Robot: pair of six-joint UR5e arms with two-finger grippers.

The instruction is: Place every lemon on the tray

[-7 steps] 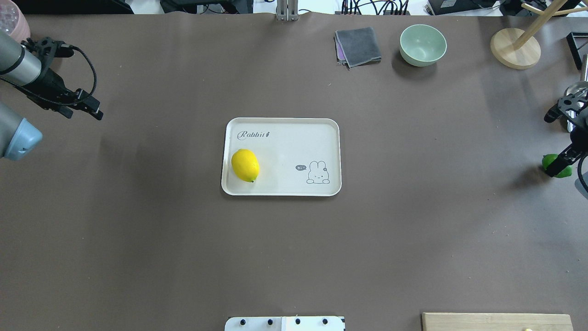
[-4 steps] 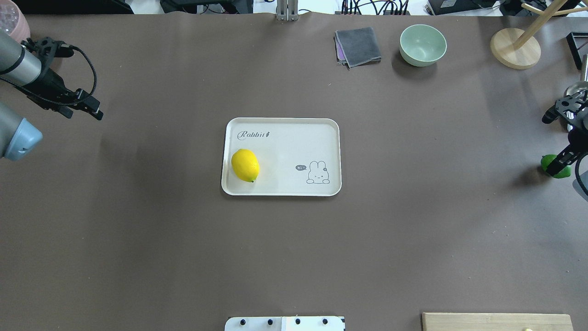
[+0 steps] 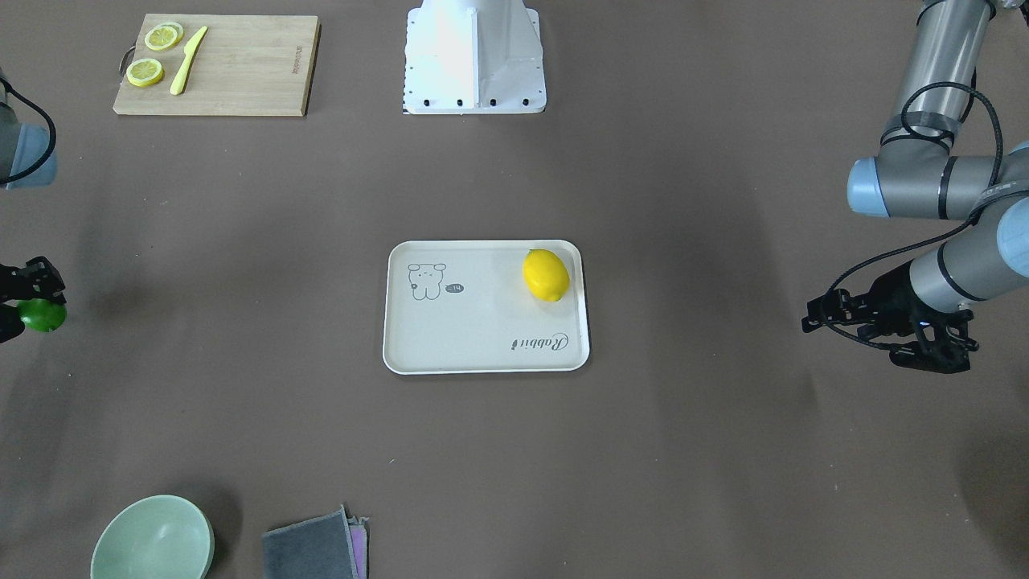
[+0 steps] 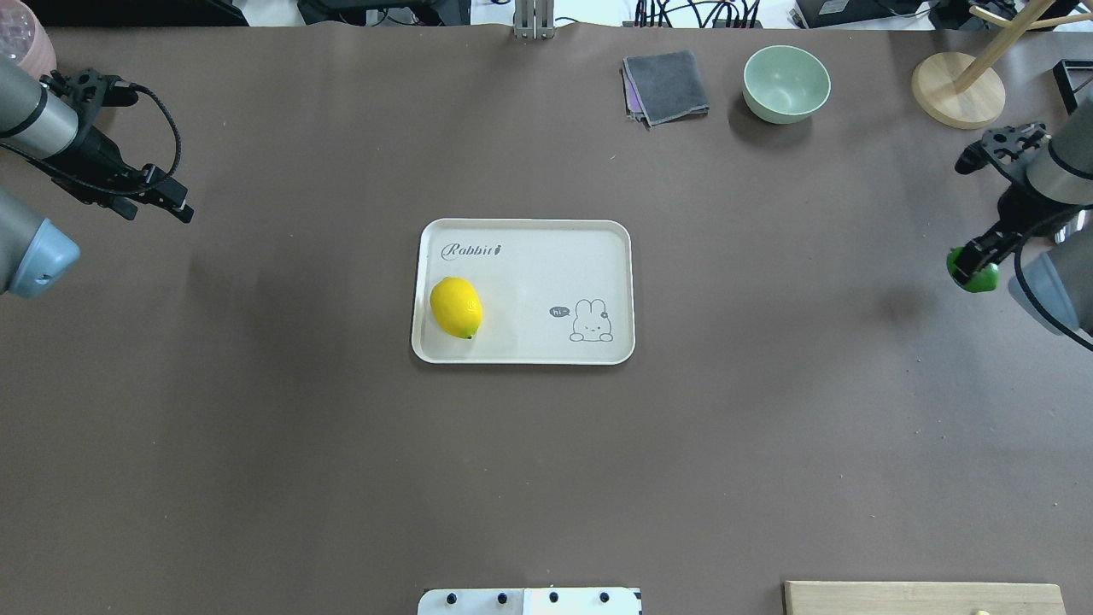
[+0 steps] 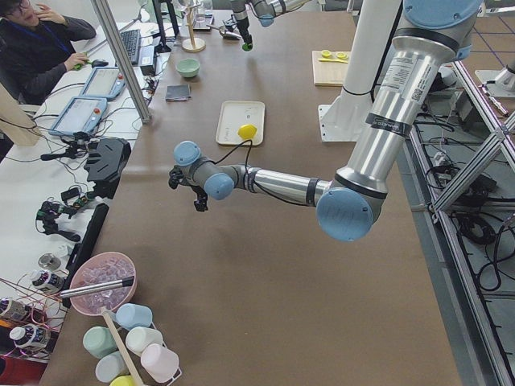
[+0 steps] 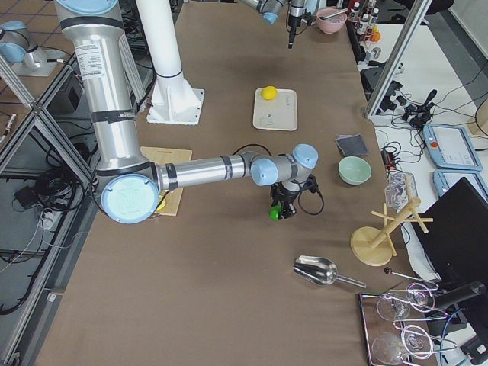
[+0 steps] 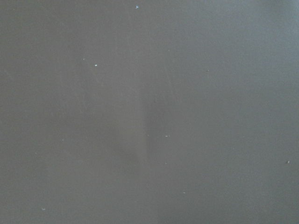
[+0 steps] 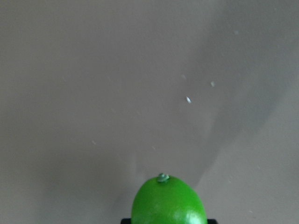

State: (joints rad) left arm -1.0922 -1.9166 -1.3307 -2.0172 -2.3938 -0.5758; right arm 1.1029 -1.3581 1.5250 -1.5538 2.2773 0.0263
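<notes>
In the front-facing view, the yellow lemon point(image 3: 546, 275) lies on the tray point(image 3: 482, 330), in the corner toward the robot's base and its left side. The green lemon point(image 3: 44, 316) is at the view's left edge, well apart from the tray.

From overhead, the right gripper point(image 4: 969, 266) is clamped on the green lemon, whose shadow falls apart from it on the surface point(image 4: 768, 444). The left gripper point(image 4: 181, 207) hovers well apart from the tray and carries nothing. It is parted.

The right wrist view shows the green lemon at the bottom edge, stem nub up. The left wrist view shows only bare surface.
</notes>
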